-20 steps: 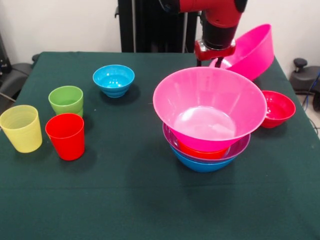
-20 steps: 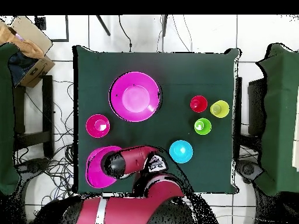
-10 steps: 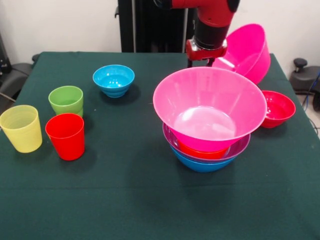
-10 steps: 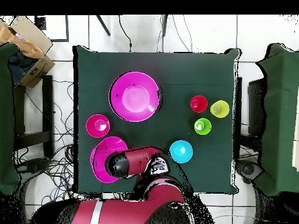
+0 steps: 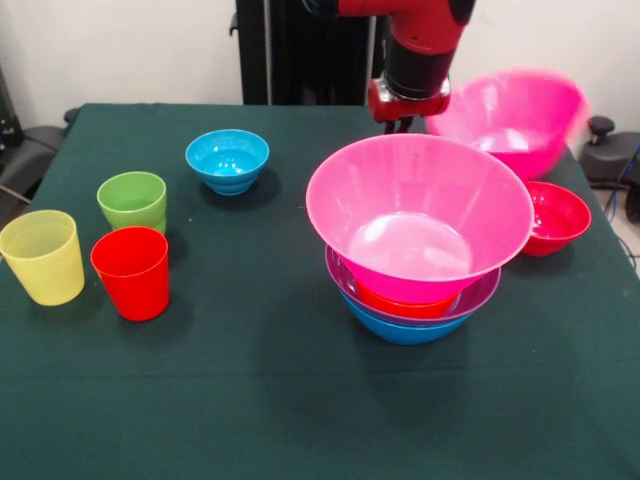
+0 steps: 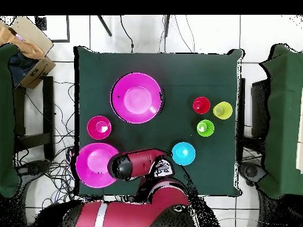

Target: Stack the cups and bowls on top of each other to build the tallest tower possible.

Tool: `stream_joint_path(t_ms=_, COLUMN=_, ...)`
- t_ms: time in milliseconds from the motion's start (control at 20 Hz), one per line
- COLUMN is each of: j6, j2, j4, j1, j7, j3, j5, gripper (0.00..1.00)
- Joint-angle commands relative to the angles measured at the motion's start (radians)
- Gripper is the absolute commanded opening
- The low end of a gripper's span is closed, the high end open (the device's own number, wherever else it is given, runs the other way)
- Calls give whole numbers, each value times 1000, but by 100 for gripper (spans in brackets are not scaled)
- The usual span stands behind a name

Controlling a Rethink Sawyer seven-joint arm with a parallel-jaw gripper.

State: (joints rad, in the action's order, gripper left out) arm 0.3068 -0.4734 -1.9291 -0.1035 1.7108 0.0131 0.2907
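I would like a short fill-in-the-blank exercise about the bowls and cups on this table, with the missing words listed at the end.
1. The uppermost bowl of the tower is coloured ____.
2. In the front view, the small cyan bowl stands alone behind the ____ cup.
3. The red cup stands upright next to the translucent ____ cup.
4. The lowest bowl of the tower, the ____ one, rests on the green tablecloth.

Missing words: pink; green; yellow; blue

Green table [image 5: 250,400]: 3 cups [image 5: 131,272], tower [image 5: 418,245], 2 small bowls [image 5: 227,160].
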Motion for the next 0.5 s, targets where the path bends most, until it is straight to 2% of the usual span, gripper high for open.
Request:
stream_joint_path(t_ms=50, j6=-19, j2=-34, j4=32, j1=-54, j7=87, j3=108, j5=-21, gripper=0)
stream_joint_path(t_ms=500, j6=24, j2=-67, j4=18, j1=-94, j7=53, j3=145, j5=-6, gripper=0)
